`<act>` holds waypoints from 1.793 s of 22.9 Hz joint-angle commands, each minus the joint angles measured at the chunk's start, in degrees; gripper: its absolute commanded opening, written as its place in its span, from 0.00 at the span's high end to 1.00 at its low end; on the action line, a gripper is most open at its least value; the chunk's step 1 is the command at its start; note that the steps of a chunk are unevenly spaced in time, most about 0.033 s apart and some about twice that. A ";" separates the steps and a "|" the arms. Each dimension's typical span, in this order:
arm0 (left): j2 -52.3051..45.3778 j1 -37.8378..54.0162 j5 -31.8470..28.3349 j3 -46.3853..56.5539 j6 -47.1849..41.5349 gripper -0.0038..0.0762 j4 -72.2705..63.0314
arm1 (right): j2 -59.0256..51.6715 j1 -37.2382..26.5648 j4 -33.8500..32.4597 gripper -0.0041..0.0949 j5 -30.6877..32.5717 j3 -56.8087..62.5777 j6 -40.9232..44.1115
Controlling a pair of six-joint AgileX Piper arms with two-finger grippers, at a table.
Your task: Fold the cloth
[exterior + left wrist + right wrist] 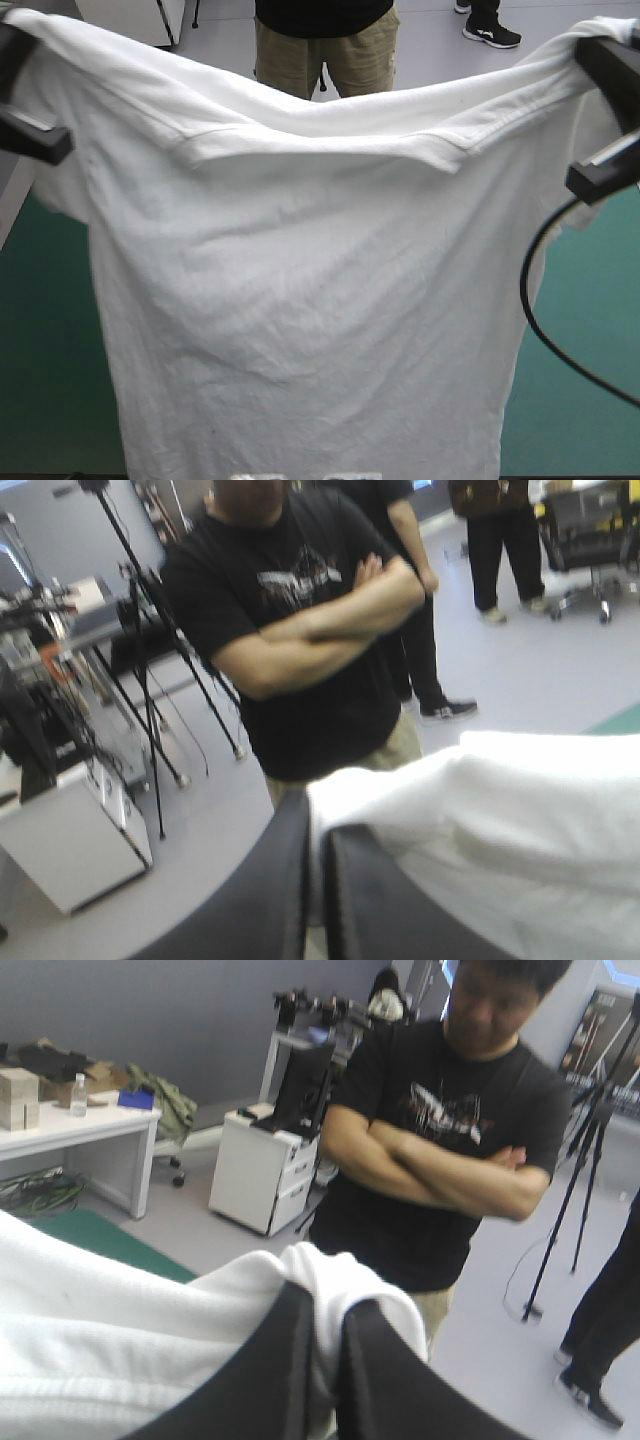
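Currently before you: T-shirt (300, 300), hem cut off.
Left gripper (318, 830): pinching one shoulder.
Right gripper (328, 1312): pinching other shoulder.
Table (45, 350): mostly hidden.

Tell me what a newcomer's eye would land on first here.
The white short-sleeved T-shirt, held up and stretched wide, fills the high view and hangs over the teal-green table cover. Its top corners are pinched between black fingers: the left gripper is shut on one shoulder end, the right gripper on the other.
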 commanded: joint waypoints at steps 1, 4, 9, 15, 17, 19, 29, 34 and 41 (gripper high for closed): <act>3.20 -0.06 -8.93 9.40 -2.95 0.96 2.89 | 3.53 0.07 0.13 0.96 -6.40 5.95 -0.54; 8.93 -0.06 -17.54 18.92 -7.90 0.96 6.57 | 9.38 0.07 0.28 0.96 -9.20 11.71 -1.90; 24.10 -0.06 -29.69 22.35 -10.98 0.96 9.24 | 26.56 0.07 0.28 0.96 -15.21 13.13 -5.35; 35.76 0.67 -38.64 22.35 -21.45 0.96 20.98 | 42.14 0.07 0.70 0.91 -24.07 11.40 -9.93; 38.60 1.66 -39.12 22.35 -21.64 0.95 20.85 | 45.86 0.07 0.70 0.74 -25.89 11.40 -9.93; 41.50 2.60 -39.76 22.35 -23.38 0.82 20.21 | 48.05 0.07 0.78 0.55 -27.48 11.40 -9.93; 39.31 3.82 -37.63 22.35 -23.36 0.24 11.86 | 44.56 0.07 -2.96 0.38 -26.83 7.24 -11.14; 28.69 3.82 -23.63 22.35 -17.12 0.30 5.22 | 36.76 0.07 -5.64 0.42 -11.90 4.55 -1.59; 9.94 3.82 -3.08 32.73 -9.11 0.36 -5.66 | 24.35 0.07 -3.06 0.65 4.92 6.39 3.86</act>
